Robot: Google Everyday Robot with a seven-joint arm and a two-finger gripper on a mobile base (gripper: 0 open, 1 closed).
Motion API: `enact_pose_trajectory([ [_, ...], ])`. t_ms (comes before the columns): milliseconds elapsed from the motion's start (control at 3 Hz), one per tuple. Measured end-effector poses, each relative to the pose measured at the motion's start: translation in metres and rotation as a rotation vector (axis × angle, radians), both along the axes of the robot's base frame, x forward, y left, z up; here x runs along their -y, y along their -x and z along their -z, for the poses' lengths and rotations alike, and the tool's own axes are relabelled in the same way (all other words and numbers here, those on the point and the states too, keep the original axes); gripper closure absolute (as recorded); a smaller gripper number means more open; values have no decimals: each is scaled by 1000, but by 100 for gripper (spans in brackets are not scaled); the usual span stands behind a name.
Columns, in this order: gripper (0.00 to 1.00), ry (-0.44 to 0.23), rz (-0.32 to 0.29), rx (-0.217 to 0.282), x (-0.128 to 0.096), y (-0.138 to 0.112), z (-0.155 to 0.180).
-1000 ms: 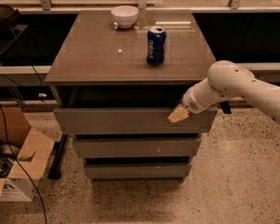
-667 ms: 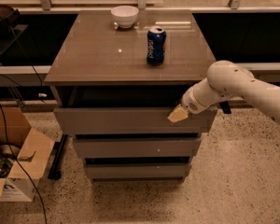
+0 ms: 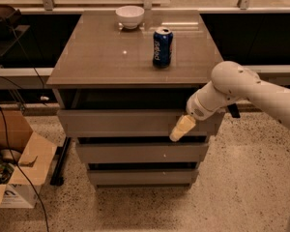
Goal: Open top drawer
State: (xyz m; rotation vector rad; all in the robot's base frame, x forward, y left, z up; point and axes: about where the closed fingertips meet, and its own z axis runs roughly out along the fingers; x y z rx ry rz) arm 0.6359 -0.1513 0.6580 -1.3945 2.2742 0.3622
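At the lower left of the frame an open brown cardboard box point(image 3: 19, 163) sits on the speckled floor, with dark cables trailing past it. Right of it stands the cabinet with 3 plain grey-brown handleless fronts: the narrowest, shortest front point(image 3: 140, 177) at the bottom, then the middle front with a small white speck point(image 3: 135, 152), then the top drawer point(image 3: 116, 123), a long flat grey-brown panel nearly the cabinet's width, at mid-frame. A dark gap shows between it and the table above, so it looks partly drawn out.

The cream-coloured pincer point(image 3: 182, 128) on the white jointed arm point(image 3: 232, 83) lies against the right end of that panel, right of centre. Whether it is spread or closed I cannot tell, but it does not have hold of the panel edge.

Farther back, on the brown table point(image 3: 101, 57), a blue drink can point(image 3: 162, 47) stands upright, and a white bowl point(image 3: 130, 16) sits near the far edge.

With no handle, the pincer could slip off the smooth panel and leave the drawer half open. Pulling from 1 end may skew and jam the drawer, and a jerk could topple the can.
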Motion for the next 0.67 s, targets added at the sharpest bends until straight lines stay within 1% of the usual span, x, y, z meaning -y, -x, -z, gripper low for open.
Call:
enact_pose_trajectory([
  [333,19,61,-74,-109,6,29,6],
  [667,42,88,-114,-153,7,41,4],
])
